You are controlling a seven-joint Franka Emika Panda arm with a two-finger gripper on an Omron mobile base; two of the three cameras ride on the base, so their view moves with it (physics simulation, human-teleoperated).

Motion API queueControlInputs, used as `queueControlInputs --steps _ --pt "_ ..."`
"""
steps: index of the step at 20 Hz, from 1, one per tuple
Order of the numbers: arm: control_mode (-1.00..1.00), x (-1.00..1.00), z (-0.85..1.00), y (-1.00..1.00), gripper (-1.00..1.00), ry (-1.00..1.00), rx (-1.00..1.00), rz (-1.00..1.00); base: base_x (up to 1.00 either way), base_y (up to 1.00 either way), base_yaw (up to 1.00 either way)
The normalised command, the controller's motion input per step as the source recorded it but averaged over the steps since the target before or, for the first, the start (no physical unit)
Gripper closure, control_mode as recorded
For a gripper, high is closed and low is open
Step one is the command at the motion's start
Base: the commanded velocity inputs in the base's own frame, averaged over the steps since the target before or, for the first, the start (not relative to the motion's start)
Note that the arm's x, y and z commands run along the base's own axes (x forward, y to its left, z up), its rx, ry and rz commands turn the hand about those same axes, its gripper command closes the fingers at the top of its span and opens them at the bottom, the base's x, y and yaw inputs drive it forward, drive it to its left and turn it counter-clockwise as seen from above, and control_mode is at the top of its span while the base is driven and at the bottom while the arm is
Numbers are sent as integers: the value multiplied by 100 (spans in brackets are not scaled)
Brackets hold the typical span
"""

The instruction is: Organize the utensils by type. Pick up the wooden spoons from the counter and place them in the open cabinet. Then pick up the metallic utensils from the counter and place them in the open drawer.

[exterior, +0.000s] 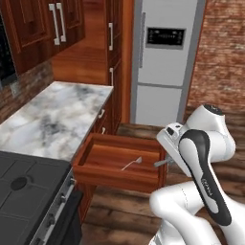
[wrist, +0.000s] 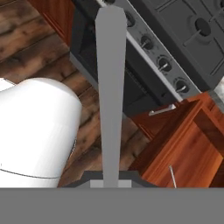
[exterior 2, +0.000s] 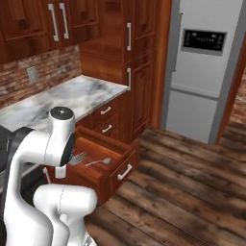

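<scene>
My gripper [exterior: 165, 162] [wrist: 110, 180] is shut on a slim grey metallic utensil [exterior: 160, 163] [wrist: 111, 87], whose flat handle runs away from the fingers towards the stove. It hovers at the front end of the open drawer [exterior: 95, 160] [exterior 2: 113, 175] [wrist: 192, 144]. A second silver utensil [exterior: 131, 164] [exterior 2: 98, 162] [wrist: 173, 175] lies on the drawer's wood bottom. In the right base view a fork [exterior 2: 79, 157] with tines shows over the drawer at the arm's edge. The white marble counter [exterior: 57, 115] [exterior 2: 72, 96] is bare. The wooden spoons and the open cabinet are out of view.
A black stove [exterior: 24, 191] [wrist: 188, 26] adjoins the drawer on the left. A grey fridge [exterior: 162, 57] [exterior 2: 202, 72] stands beyond a tall wooden cabinet [exterior 2: 139, 62]. Closed drawers [exterior 2: 105, 110] sit beside the open one. Wood floor [exterior 2: 182, 182] spreads right.
</scene>
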Motion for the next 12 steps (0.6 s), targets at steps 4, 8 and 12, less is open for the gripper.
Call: queueControlInputs --steps 4,8,12 --pt "100 0 0 0 100 0 0 0 24 30 -26" --pt "100 0 0 0 100 0 0 0 24 40 -26" --pt "100 0 0 0 100 0 0 0 30 42 -26"
